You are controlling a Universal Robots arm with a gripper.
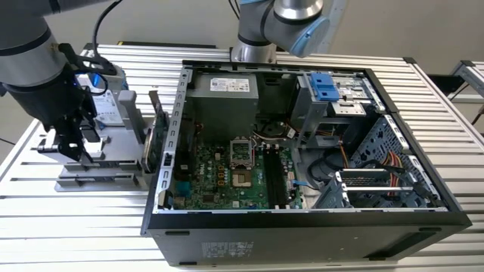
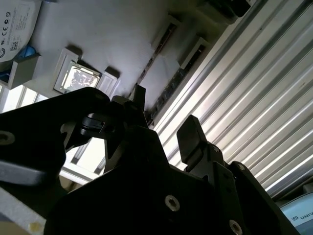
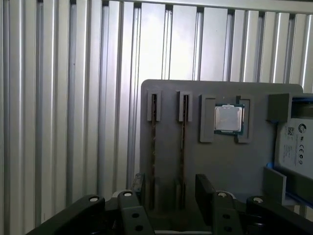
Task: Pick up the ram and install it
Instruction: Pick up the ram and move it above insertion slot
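Slatted aluminium table (image 1: 76, 226), ribbed and bright, carries two items. Toward the exterior view's left sits a matte grey moulded holder (image 1: 98, 170); beside it stands an open black steel computer case (image 1: 302, 226). Inside the case lie a green motherboard (image 1: 219, 175) with long black memory slots (image 1: 277, 181), a grey boxy power supply (image 1: 223, 107), a perforated drive cage with a blue latch (image 1: 323, 85), and orange cables (image 1: 363, 158). An upright green expansion card (image 1: 161, 144) stands between holder and case wall. The gripper (image 1: 76, 152) hangs low over the holder; from this side the holder's narrow slots show in front of its black body. The first wrist view looks straight onto the holder's flat face, which has two slim parallel slots, each showing a thin brownish board edge. The ram (image 3: 184, 142) stands edge-on there, seated in the holder and not in the case. A square CPU (image 3: 228, 119) with a dull metal lid lies in a framed recess next to the slots, and a silver hard drive (image 3: 298, 142) in a blue frame sits just beyond it. The black blocky fingers (image 3: 203, 183) are spread apart with nothing between them, and both slots fall in the gap, so I cannot tell which stick they line up with. The second wrist view shows the same slots obliquely, running toward the released gripper, and the fingertips appear close above the holder; contact cannot be judged.
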